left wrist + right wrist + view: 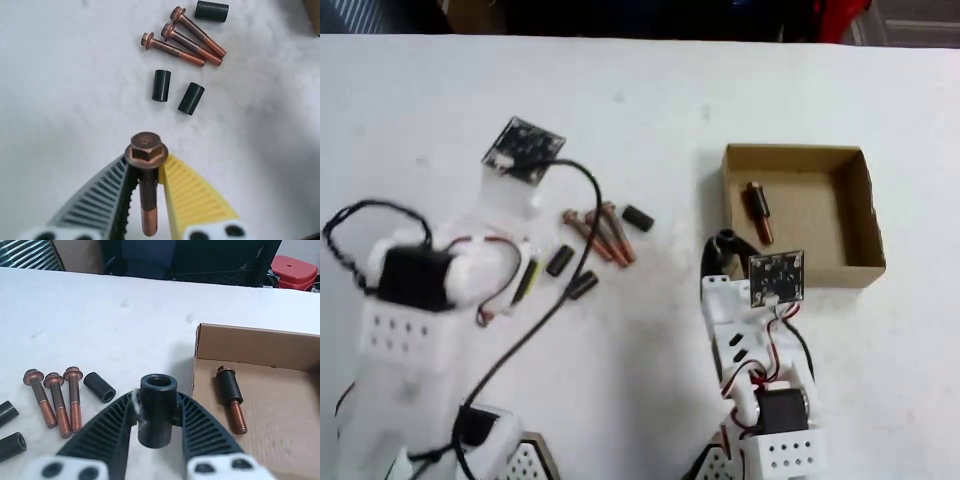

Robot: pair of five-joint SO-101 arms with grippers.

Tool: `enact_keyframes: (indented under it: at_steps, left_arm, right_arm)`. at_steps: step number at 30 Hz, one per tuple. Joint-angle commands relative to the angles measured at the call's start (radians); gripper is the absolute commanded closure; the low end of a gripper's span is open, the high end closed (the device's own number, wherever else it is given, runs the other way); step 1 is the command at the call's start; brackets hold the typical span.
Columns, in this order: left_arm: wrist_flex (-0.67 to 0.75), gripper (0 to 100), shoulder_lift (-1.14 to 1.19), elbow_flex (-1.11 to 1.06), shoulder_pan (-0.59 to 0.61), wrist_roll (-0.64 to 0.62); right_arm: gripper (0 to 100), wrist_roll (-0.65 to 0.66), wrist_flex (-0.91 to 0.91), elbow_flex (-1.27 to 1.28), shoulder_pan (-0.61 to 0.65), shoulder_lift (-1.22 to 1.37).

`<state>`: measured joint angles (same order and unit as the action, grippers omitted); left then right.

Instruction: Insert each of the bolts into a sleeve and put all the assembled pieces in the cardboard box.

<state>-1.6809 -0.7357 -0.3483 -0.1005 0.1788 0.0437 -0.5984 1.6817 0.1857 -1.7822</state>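
bolt [145,150] is clamped by its shank in left gripper [146,164], head past the tips; sleeve [158,390] is clenched in right gripper [157,401].

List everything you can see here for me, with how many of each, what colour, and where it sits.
table: one, white, under everything.
cardboard box: one, brown, open-topped, on the table by the right arm.
assembled piece: one, copper bolt in a black sleeve, lying inside the cardboard box.
loose bolts: three, copper, side by side on the table between the arms.
loose sleeves: three, black, on the table around the loose bolts.
held bolt: one, copper, in the left end effector.
held sleeve: one, black, in the right end effector.
left end effector: one, grey and yellow, shut on the held bolt.
right end effector: one, black, shut on the held sleeve.
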Motion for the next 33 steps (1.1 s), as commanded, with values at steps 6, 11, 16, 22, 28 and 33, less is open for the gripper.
enact_keyframes:
  at_steps: [6, 11, 16, 22, 28, 33]
  left_arm:
    - [-0.054, 98, -0.202, -0.063, 0.012, 0.003]
    - [0.054, 98, -0.334, -0.284, 0.012, 0.008]
    - [0.244, 98, -0.501, -0.479, 0.01, 0.008]
    - [0.42, 98, -0.742, -0.612, 0.01, 0.0]
    - [0.545, 98, -0.897, -0.686, 0.012, -0.064]
    - [0.635, 98, -0.949, -0.69, 0.007, -0.161]
  right_arm:
    - [98.1, -0.003, 0.024, 0.009, 0.191, -0.004]
    - [98.1, -0.003, 0.024, 0.009, 0.211, -0.004]
    - [98.1, -0.003, 0.064, 0.008, 0.211, -0.004]
    - [98.1, -0.002, 0.096, 0.008, 0.314, -0.004]
    - [98.1, 0.0, 0.16, 0.008, 0.384, -0.002]
    - [98.1, 0.095, 0.189, 0.009, 0.412, -0.001]
